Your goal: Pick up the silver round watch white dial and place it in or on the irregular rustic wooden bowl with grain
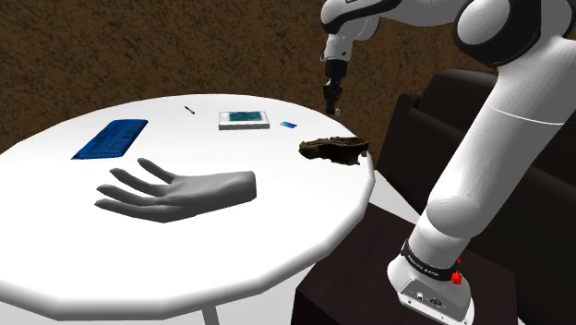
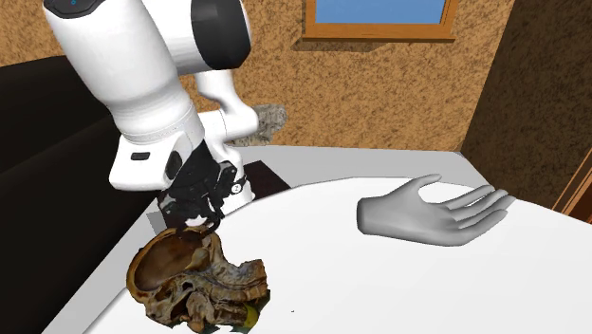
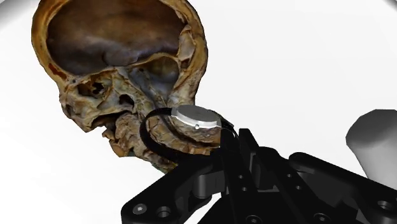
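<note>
Your jaws, closed on the silver round watch with a black strap (image 3: 197, 119), hold it at their tips just over the brown skull: pickup looks done, release remains.

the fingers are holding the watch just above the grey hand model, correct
Not the grey hand: the fingers hold the watch just above the brown skull, as the wrist view shows. The hand lies apart on the table.
</note>
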Available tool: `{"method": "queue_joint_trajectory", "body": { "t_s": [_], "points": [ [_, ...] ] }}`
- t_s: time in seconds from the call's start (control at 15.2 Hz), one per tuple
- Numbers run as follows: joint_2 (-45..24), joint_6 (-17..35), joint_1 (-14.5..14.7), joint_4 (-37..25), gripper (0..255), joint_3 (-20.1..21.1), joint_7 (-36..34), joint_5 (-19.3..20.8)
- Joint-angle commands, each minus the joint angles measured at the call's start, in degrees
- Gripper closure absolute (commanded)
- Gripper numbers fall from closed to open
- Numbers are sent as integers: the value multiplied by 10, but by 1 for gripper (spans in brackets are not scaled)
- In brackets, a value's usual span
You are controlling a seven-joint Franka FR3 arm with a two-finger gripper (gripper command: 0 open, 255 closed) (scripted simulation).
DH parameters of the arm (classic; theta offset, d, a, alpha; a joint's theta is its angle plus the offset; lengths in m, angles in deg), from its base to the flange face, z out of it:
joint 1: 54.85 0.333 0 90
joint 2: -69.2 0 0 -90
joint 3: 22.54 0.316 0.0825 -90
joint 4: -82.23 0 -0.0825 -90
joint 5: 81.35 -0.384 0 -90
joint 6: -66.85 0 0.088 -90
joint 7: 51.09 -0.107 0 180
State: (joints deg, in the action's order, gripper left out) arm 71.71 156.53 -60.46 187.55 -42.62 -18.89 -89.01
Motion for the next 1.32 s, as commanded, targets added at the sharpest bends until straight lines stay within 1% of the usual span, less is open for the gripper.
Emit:
{"method": "queue_joint_trajectory", "body": {
  "t_s": [0.0, 0.99, 1.25],
  "points": [
    [-10, -1, -7, -8, 255, -8, 16, 1],
    [-28, 112, -7, 90, 255, -8, 35, -7],
    [-28, 112, -7, 90, 255, -8, 35, -7]
  ]
}}
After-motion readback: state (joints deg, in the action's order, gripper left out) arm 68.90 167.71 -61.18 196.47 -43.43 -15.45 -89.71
